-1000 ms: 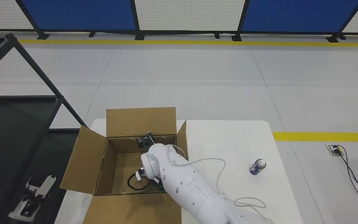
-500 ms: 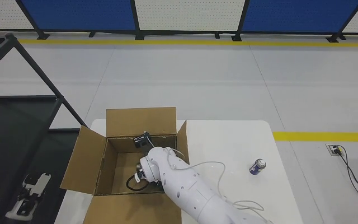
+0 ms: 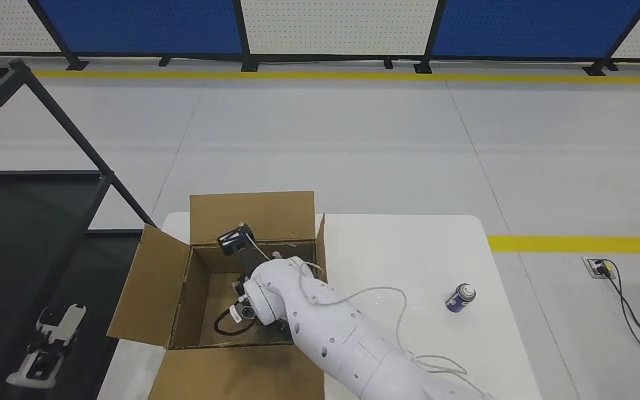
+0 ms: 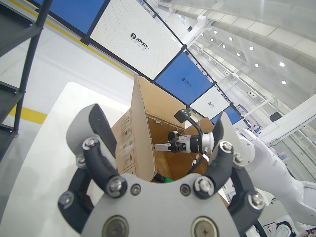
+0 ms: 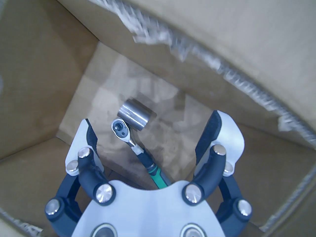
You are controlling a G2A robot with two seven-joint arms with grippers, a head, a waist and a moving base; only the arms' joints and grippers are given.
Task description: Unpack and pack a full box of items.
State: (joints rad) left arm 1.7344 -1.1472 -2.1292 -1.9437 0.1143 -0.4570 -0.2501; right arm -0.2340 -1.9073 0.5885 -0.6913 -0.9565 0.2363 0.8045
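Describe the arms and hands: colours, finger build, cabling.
Right arm: glossy white rounded shell, with a thin white cable running loosely along it. Right hand and left hand match: two tapered fingers with pale outer shells and black inner pads, black curved links, silver bolts, and a grey base plate.

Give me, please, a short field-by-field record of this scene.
box: cardboard, flaps open, on the table
contents: ratchet with green handle, socket by its head, both on the box floor
right end effector: open, inside the box, above the ratchet
left end effector: open, outside the box
can: on the table, apart from the box
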